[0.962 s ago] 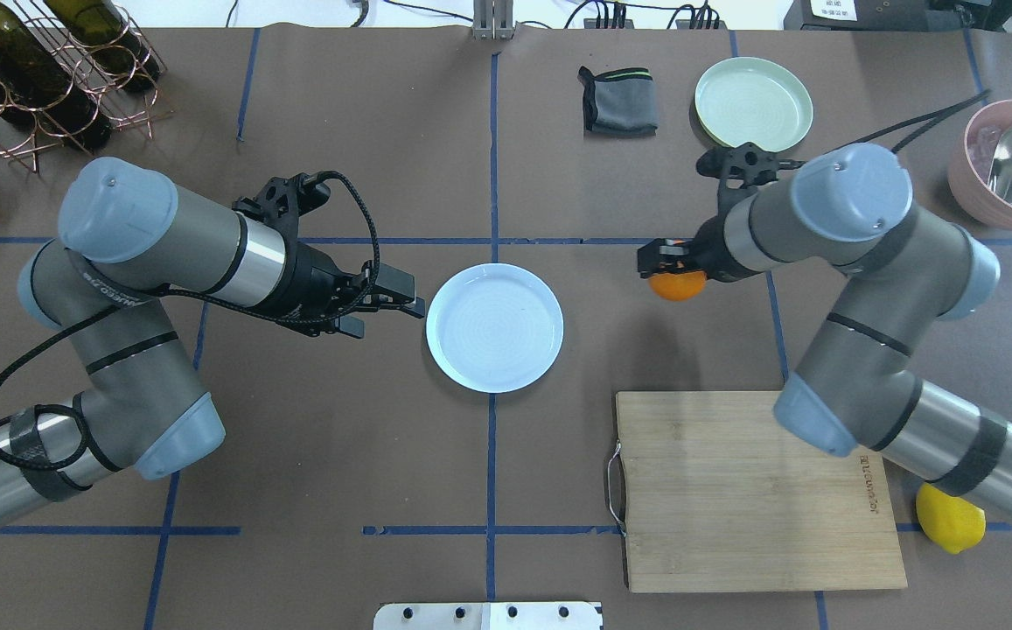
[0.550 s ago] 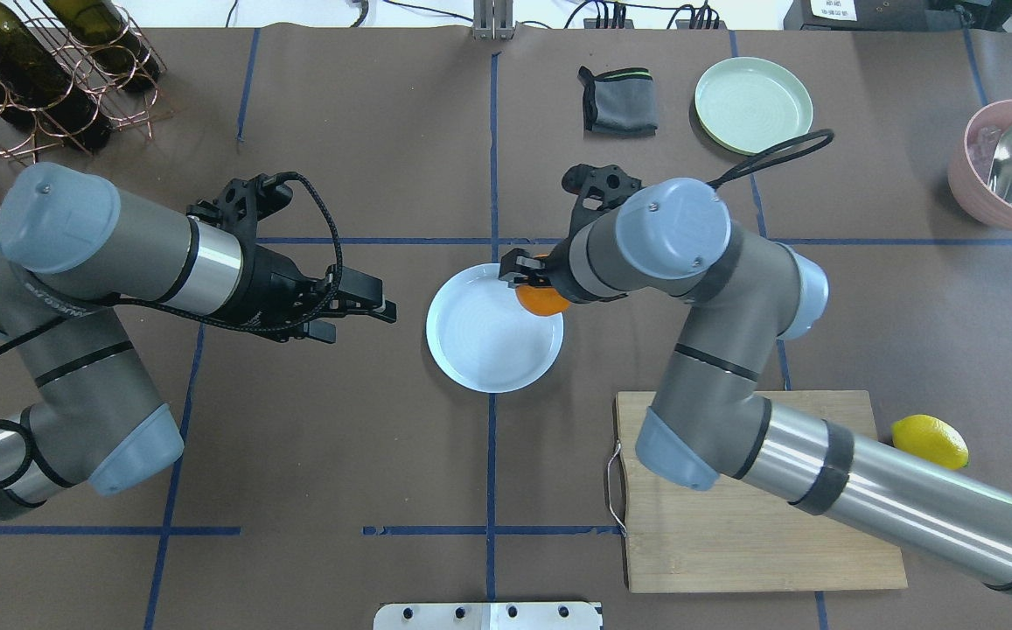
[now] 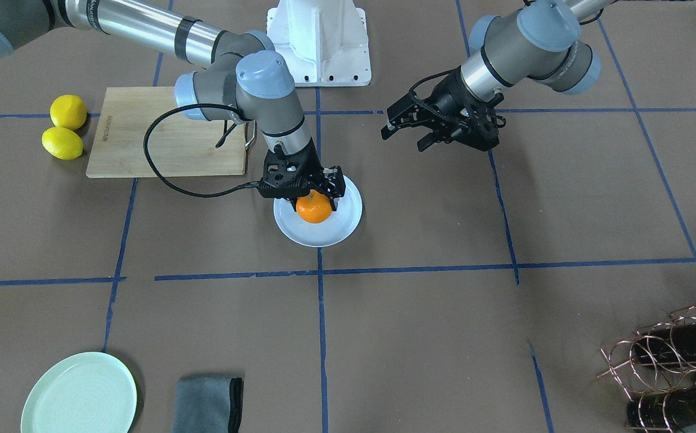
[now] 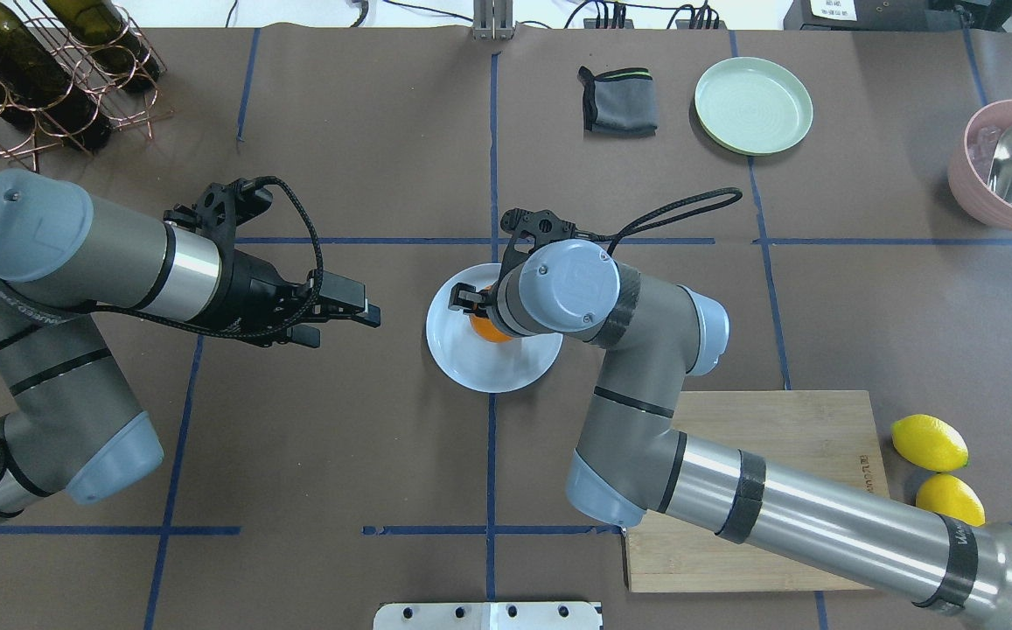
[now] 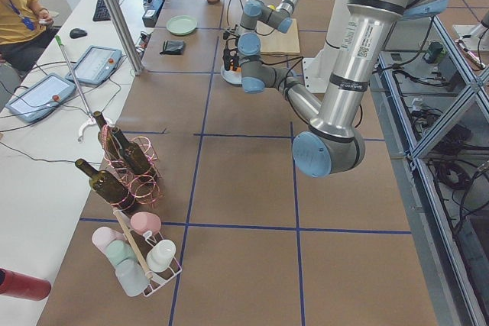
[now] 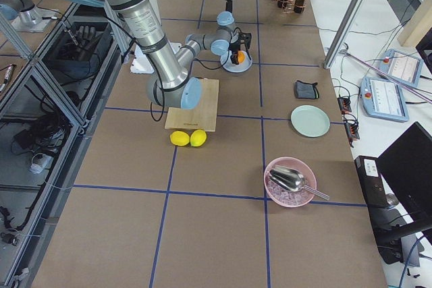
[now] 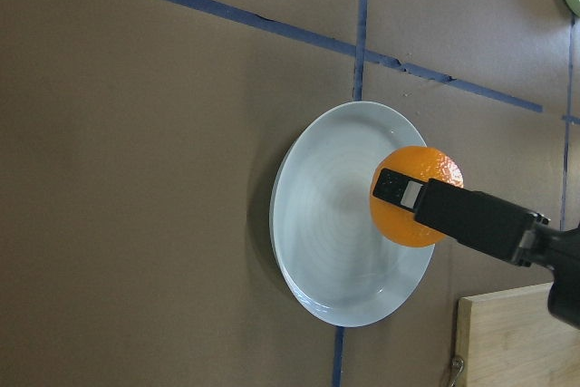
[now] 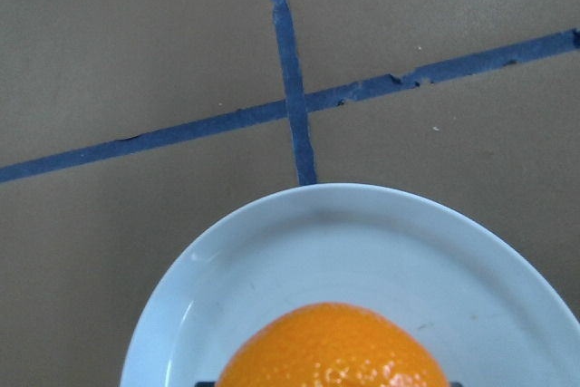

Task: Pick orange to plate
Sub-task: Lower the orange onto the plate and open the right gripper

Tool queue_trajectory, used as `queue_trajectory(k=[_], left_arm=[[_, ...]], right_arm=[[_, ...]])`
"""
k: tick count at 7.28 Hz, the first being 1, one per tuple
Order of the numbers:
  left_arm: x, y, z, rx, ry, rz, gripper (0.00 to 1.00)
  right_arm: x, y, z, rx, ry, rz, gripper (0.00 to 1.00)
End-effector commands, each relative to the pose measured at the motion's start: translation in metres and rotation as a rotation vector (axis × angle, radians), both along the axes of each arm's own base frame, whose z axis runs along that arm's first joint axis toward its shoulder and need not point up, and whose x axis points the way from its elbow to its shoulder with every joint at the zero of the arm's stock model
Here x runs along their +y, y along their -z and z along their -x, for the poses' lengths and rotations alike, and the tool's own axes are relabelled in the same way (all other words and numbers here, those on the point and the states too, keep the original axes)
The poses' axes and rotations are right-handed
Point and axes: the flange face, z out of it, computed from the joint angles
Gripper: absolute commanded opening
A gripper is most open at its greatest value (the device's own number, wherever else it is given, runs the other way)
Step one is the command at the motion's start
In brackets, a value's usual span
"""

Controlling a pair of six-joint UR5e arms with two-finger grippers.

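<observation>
The right gripper [image 3: 313, 196], a second ago well beside the plate [image 3: 322, 240], now hangs over its middle, pinching the orange [image 3: 313, 210] just above it; release looks next; the left gripper [image 3: 403, 139], spread, backs away from the plate.

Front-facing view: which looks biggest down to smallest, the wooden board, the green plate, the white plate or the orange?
1. wooden board
2. green plate, though it lies nearer the camera, so its lead over the white plate is unsure
3. white plate
4. orange, clearly the smallest
</observation>
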Motion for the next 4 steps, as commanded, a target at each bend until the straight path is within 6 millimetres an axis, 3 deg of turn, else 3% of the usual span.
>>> queue_trajectory(k=[1,3,4], left_arm=[[0.0007,-0.0001,-0.0004,0.0,-0.001,0.003,1.0],[0.0004,-0.0012,-0.0022,-0.002,-0.002,0.005,1.0],[0.0,-0.001,-0.0027,-0.002,-0.002,0.005,1.0]], right_arm=[[0.002,-0.0043,0.0041,0.013,0.001,0.006,0.58],[0.0018,-0.0022,0.0043,0.011,0.001,0.005,1.0],[0.0017,-0.0033,0.0042,0.013,0.0,0.005,1.0]])
